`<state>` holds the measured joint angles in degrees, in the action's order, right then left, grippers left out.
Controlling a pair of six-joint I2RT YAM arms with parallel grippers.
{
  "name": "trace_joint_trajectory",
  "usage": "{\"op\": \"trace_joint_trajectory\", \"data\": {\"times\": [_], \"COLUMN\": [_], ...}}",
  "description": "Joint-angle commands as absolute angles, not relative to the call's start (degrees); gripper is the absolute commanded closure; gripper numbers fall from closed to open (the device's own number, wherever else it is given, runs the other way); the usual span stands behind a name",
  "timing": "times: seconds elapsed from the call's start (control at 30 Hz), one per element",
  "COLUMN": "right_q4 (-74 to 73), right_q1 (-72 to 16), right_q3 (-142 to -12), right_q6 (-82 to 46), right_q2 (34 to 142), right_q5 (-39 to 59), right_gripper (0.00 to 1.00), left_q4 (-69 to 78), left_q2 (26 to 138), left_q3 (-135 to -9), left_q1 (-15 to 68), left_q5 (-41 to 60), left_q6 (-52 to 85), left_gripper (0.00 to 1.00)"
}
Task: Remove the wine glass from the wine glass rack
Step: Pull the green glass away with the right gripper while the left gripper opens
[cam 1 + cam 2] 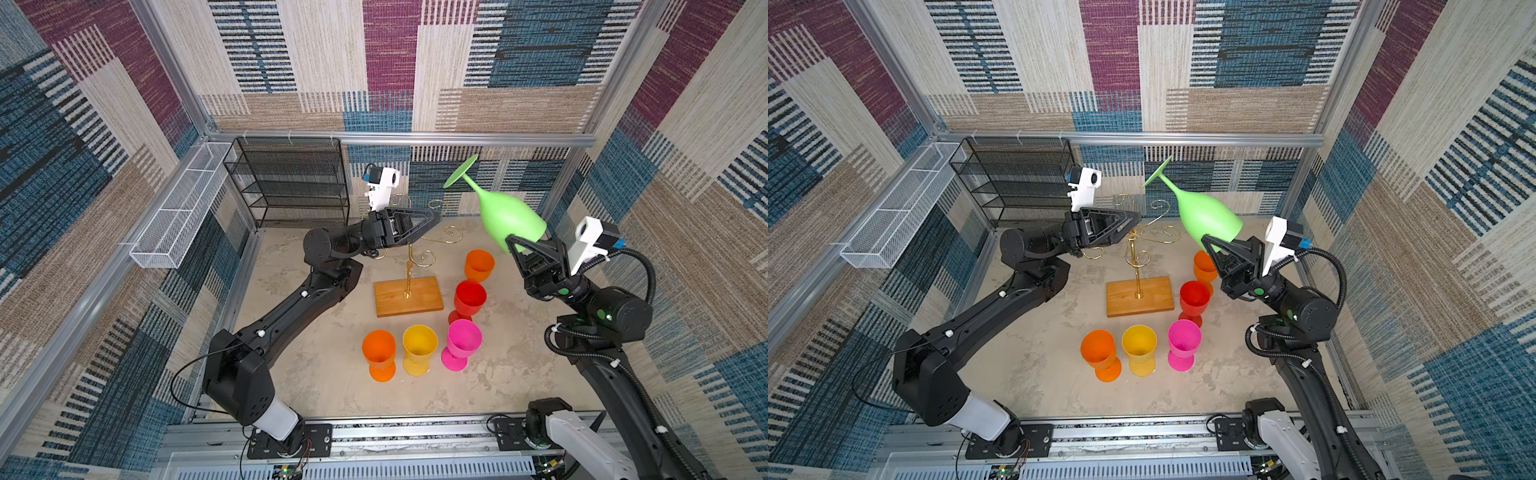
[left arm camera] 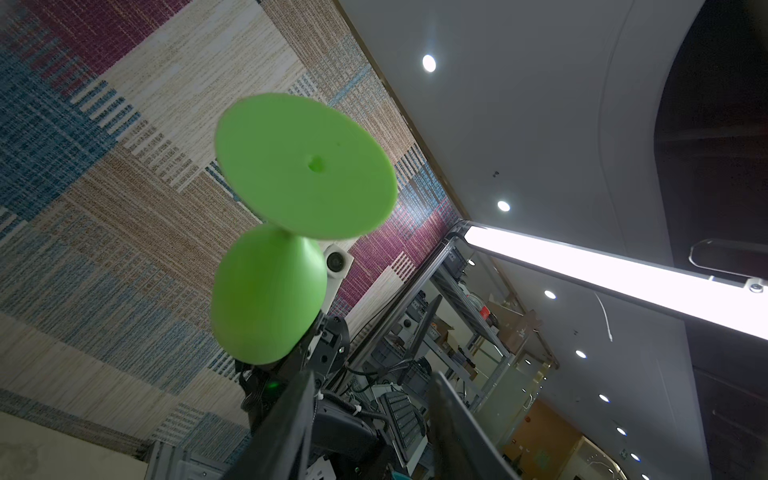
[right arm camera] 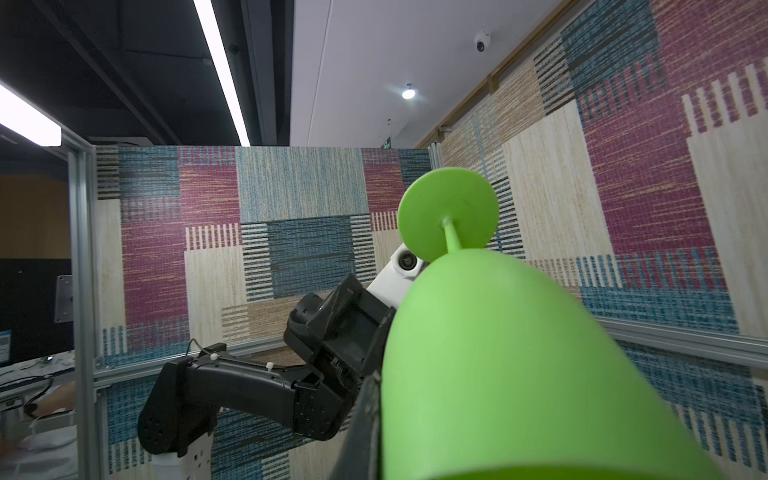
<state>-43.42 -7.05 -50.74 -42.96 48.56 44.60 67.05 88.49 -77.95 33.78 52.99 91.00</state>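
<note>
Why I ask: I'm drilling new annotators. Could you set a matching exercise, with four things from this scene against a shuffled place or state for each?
Things
1. green wine glass
2. wine glass rack
3. pink goblet
4. left gripper

States
A. upright beside the yellow goblet
B. jaws apart, holding nothing
C. gripped at the bowl by the right gripper, foot uppermost
D. no glass on its curled arms

Pairs: 1-C, 2-D, 3-A, 4-B
</note>
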Motion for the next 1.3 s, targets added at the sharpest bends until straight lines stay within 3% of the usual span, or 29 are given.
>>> {"op": "trace_joint_trajectory", "data": {"times": [0.0,0.23,0.53,0.8,1.27], "right_q4": [-15.1,16.7,35.6,50.0,65.2], "right_q1": [-7.0,-7.0,-6.1,-3.3,-1.9], "right_q3": [-57.6,-76.4,-93.8,-109.0,-124.9], "right_q6": [-29.9,-19.9,-11.1,-4.6,-0.4], "right_q2": [49.2,60.0,77.5,96.5,115.1], "right_q5": [33.8,16.0,-1.5,2.5,4.4], "right_gripper": [0.98,0.99,1.0,1.0,1.0], "left_q4": [59.7,33.8,18.6,15.0,14.1], "left_q2": [85.5,77.5,70.7,67.3,64.1], "left_q3": [-77.1,-77.5,-77.1,-75.5,-71.8], "left_q1": [33.8,33.8,33.8,33.8,33.8], "left_q5": [55.5,55.9,54.4,54.2,54.7], "left_q6": [80.4,59.7,48.7,45.8,45.1], "left_gripper": [0.52,0.52,0.52,0.52,0.53]}}
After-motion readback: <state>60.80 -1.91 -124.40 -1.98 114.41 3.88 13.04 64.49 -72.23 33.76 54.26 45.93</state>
